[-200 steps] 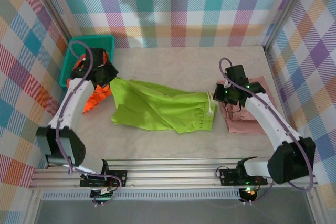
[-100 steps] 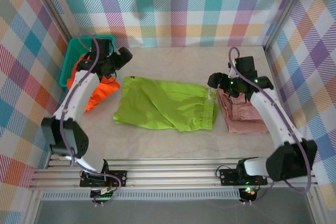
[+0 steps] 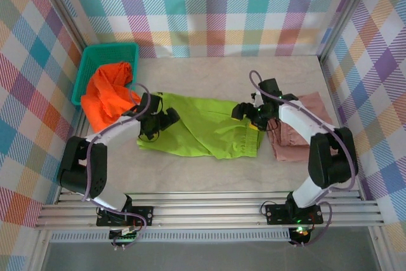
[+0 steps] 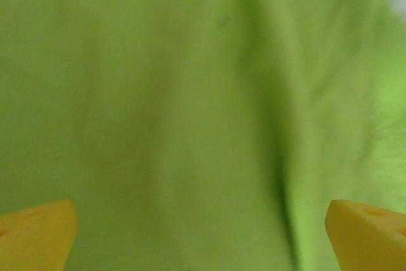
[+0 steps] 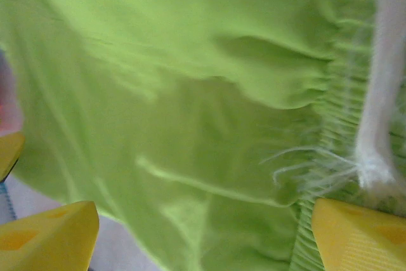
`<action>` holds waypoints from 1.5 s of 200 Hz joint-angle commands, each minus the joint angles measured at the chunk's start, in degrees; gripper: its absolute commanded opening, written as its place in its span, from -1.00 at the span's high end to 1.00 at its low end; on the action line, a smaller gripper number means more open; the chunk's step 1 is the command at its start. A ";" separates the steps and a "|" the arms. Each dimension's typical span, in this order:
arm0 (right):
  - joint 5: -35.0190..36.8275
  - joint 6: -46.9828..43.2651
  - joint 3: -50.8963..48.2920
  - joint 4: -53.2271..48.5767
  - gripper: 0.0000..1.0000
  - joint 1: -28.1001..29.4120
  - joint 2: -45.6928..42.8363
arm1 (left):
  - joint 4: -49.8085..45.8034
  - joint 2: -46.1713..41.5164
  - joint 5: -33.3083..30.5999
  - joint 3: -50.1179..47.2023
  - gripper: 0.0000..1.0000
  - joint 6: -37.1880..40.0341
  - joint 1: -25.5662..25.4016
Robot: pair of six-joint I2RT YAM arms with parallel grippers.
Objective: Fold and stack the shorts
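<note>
Lying spread across the middle of the table, the lime green shorts have their waistband toward the right and their legs toward the left. The left tool hangs low over the leg end. Its yellow fingertips stand wide apart with only green cloth beneath them. The right tool hovers over the waist end, its jaws apart too. From its wrist camera, the gathered elastic and the white drawstring (frayed at the tip) sit just beside one fingertip. Neither tool grips anything. The dusty pink shorts rest folded at the right of the table, just beside the green waistband, with the right arm reaching over them. The bright orange shorts slump in a heap at the far left, partly in the teal basket and spilling over its near rim onto the table.
</note>
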 commanded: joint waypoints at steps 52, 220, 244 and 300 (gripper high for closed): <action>-4.11 -4.21 1.09 3.31 -0.76 -0.95 10.32 | 1.32 -8.98 -10.40 -15.96 -1.00 -4.53 -0.19; -11.46 3.44 -5.81 10.01 -0.90 6.83 -4.99 | -1.10 -22.24 -1.88 -16.08 -1.00 -9.01 -2.10; -7.91 1.53 -9.01 7.44 -0.89 6.58 -3.41 | -0.33 -19.34 -4.40 -19.22 -1.00 -9.10 -2.30; -6.39 -5.21 -15.68 5.51 -0.89 -2.37 -1.87 | -3.38 -18.09 -12.88 -24.09 -1.00 -8.17 -1.39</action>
